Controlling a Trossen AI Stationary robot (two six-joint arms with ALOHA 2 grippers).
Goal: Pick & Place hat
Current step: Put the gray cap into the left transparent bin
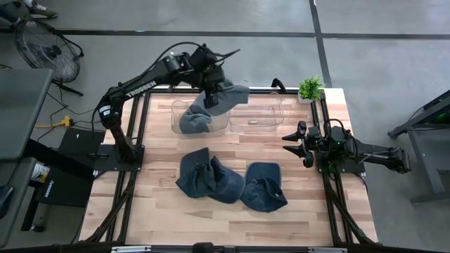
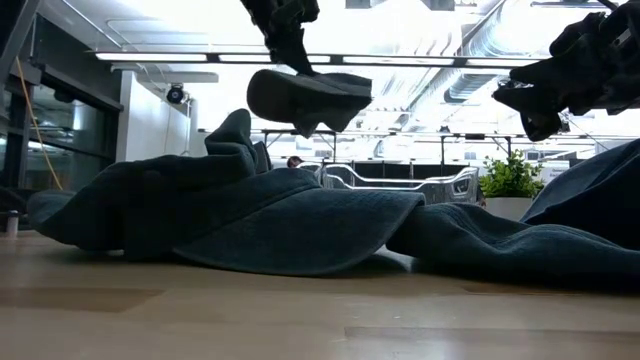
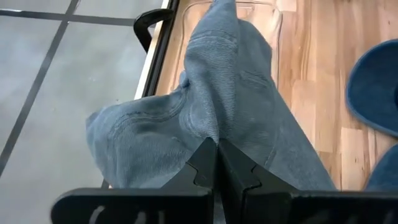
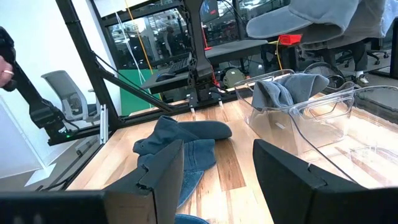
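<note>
Left gripper (image 1: 213, 90): fingers pinched on a grey hat (image 1: 228, 96), held above clear bins (image 1: 256, 116). Right gripper (image 1: 302, 144): fingers partly open, empty, beside table (image 1: 295, 211) edge.

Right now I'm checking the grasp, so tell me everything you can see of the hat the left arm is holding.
The held hat is soft grey-blue fabric with a fine ribbed weave, a baseball-cap shape with a bill. The left end effector is shut on a fold of it, so it hangs crumpled in the air above the back-left clear bin, which already holds another grey hat. In the low view its bill droops sideways, well clear of the table. Nothing but the fingers visibly touches it.
</note>
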